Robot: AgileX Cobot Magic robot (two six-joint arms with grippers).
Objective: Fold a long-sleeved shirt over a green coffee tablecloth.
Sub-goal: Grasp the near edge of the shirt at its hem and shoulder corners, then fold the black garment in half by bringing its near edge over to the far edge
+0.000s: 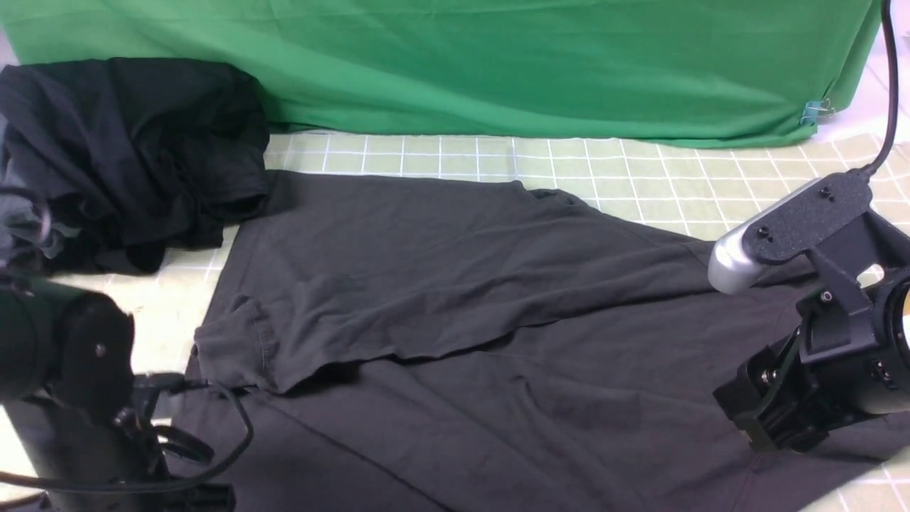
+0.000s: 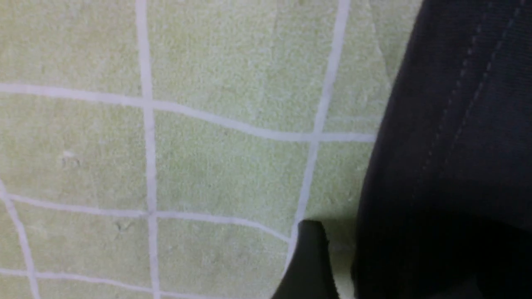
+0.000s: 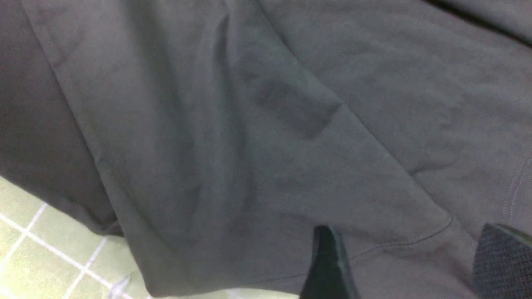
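Note:
The dark charcoal long-sleeved shirt (image 1: 498, 341) lies spread on the pale yellow-green gridded tablecloth (image 1: 640, 178), with one sleeve (image 1: 398, 306) folded across its body. Its chest print is not visible. My left gripper (image 2: 395, 265) is low at the shirt's left edge. One dark finger (image 2: 309, 261) rests over bare cloth, and the stitched shirt hem (image 2: 457, 124) lies in the gap, hiding the other finger in shadow. My right gripper (image 3: 411, 265) is open well above the shirt's right side. A seam (image 3: 399, 243) runs between its fingers, which hold nothing.
A blacker bundle of garments (image 1: 128, 156) sits at the back left on the tablecloth. Plain bright green fabric (image 1: 498, 64) hangs along the back. The left arm (image 1: 71, 398) fills the near left corner, and the right arm with its camera (image 1: 817, 299) stands at the right.

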